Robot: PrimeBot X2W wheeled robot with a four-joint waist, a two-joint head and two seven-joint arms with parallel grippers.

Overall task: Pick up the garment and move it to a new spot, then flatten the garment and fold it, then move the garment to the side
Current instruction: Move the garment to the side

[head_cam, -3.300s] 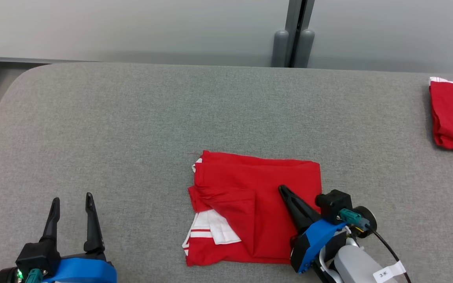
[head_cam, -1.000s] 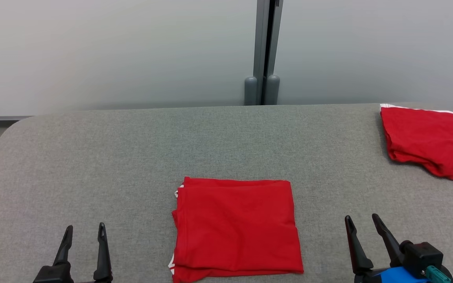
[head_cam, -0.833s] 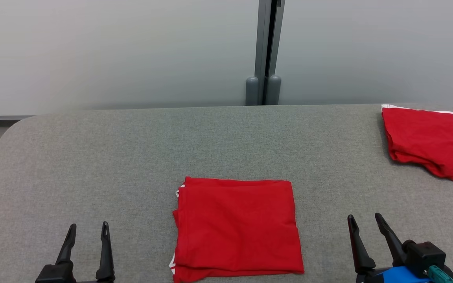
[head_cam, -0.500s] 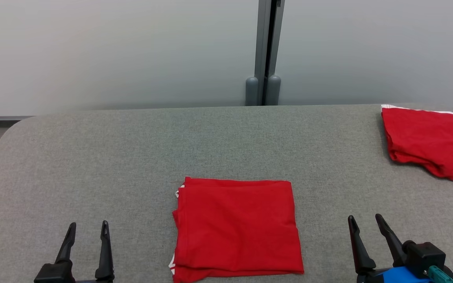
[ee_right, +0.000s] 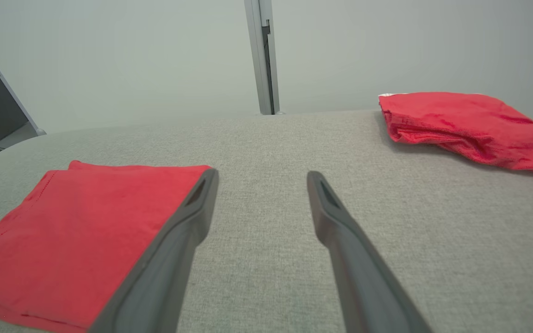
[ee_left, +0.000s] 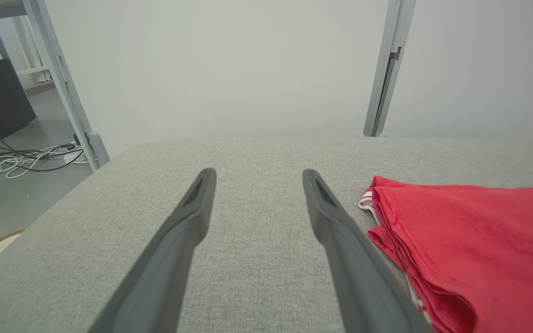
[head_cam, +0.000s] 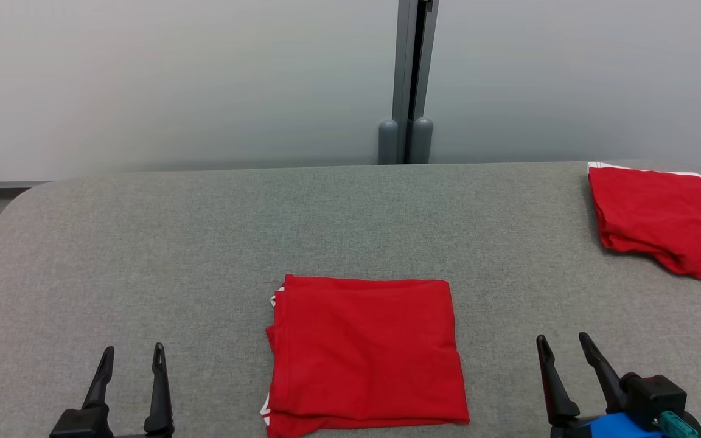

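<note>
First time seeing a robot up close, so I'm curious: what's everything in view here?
table: one, grey fabric top, across the whole foreground
folded garment: one, red with white trim, middle front of the table
other garment: one, red, rumpled, far right of the table
post: one, grey, against the pale wall behind
cables: several, white and black, floor at left
left gripper: one, dark, open, left of the folded garment
right gripper: one, dark, open, right of the folded garment
</note>
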